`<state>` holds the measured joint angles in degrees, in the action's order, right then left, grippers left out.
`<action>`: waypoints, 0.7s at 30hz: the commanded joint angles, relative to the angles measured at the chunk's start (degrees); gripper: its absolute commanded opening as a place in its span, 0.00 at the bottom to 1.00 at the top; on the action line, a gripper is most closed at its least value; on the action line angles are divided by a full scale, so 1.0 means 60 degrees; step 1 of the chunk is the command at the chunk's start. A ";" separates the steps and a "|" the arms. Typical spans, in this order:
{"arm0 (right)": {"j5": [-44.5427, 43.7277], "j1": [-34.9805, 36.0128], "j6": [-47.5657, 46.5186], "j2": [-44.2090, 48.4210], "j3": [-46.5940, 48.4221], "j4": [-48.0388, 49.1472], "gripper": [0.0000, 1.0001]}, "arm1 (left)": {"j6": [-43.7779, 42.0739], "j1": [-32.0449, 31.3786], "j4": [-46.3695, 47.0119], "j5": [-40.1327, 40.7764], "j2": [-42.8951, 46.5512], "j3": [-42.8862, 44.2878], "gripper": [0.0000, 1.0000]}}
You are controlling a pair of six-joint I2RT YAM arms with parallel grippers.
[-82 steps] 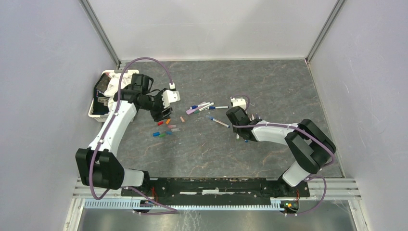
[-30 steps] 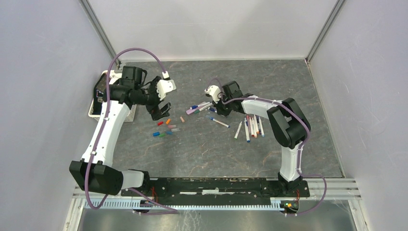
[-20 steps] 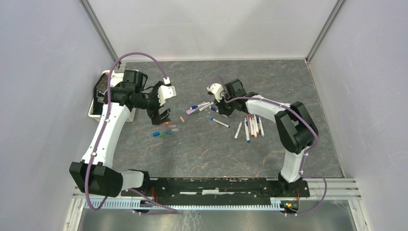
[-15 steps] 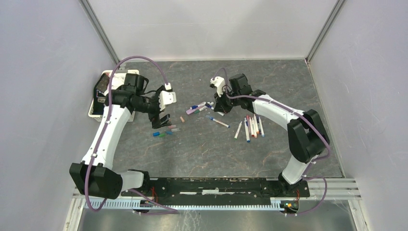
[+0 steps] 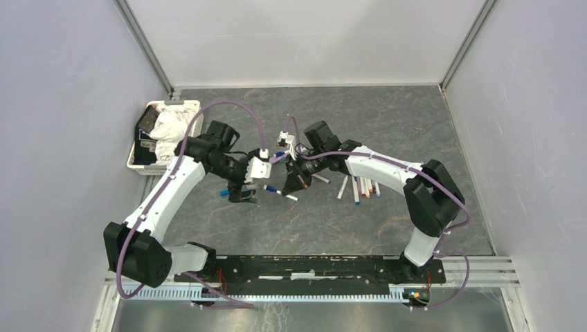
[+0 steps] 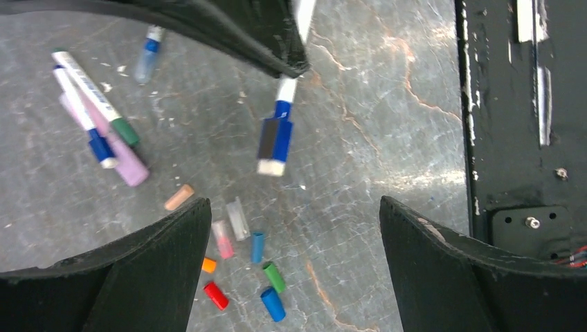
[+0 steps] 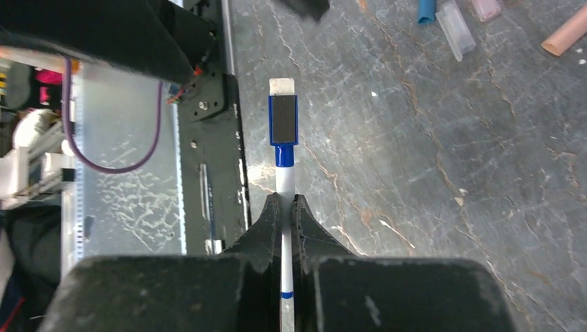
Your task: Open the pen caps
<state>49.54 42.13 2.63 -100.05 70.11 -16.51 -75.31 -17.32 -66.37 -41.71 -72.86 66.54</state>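
Holding a white pen (image 7: 284, 181) clenched in your right gripper (image 7: 284, 206), blue cap (image 7: 283, 128) on it | your left gripper (image 6: 294, 207) gapes wide, grasping nothing | both have come from further apart to frame centre over the last few seconds | loose pen caps (image 6: 257, 246) lie on the table (image 6: 387, 124), lower centre of left wrist view.

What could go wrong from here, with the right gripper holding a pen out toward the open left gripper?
1. The right gripper pinches the pen on its thin barrel, back from the blue cap; a pull may slide or swivel it.
2. The left gripper is open and the cap is not yet between its fingers; closing early could miss it.
3. Loose caps lie on the table below; a low move could scatter them.
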 commanded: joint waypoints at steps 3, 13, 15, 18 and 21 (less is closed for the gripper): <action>0.1186 0.0003 0.1263 -0.0355 0.0587 0.1083 0.00 | -0.0240 -0.0604 0.0318 0.0367 0.0219 -0.0482 0.92; 0.2074 0.0079 0.1911 -0.0841 0.0658 0.1642 0.00 | -0.0178 -0.1235 0.0645 0.0547 -0.0020 -0.0543 0.66; 0.2167 0.0072 0.1930 -0.0886 0.0705 0.1670 0.00 | -0.0186 -0.1357 0.0654 0.0676 -0.0064 -0.0544 0.57; 0.2314 0.0079 0.2125 -0.0972 0.0767 0.1803 0.00 | -0.0276 -0.1495 0.0659 0.0931 -0.0108 -0.0597 0.43; 0.2445 0.0072 0.2368 -0.1053 0.0752 0.2039 0.00 | -0.0302 -0.1561 0.0663 0.1065 -0.0167 -0.0628 0.34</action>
<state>61.36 42.33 14.39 -105.43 72.01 -9.02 -75.31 -25.96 -62.92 -36.73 -73.28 63.35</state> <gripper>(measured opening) 0.022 0.368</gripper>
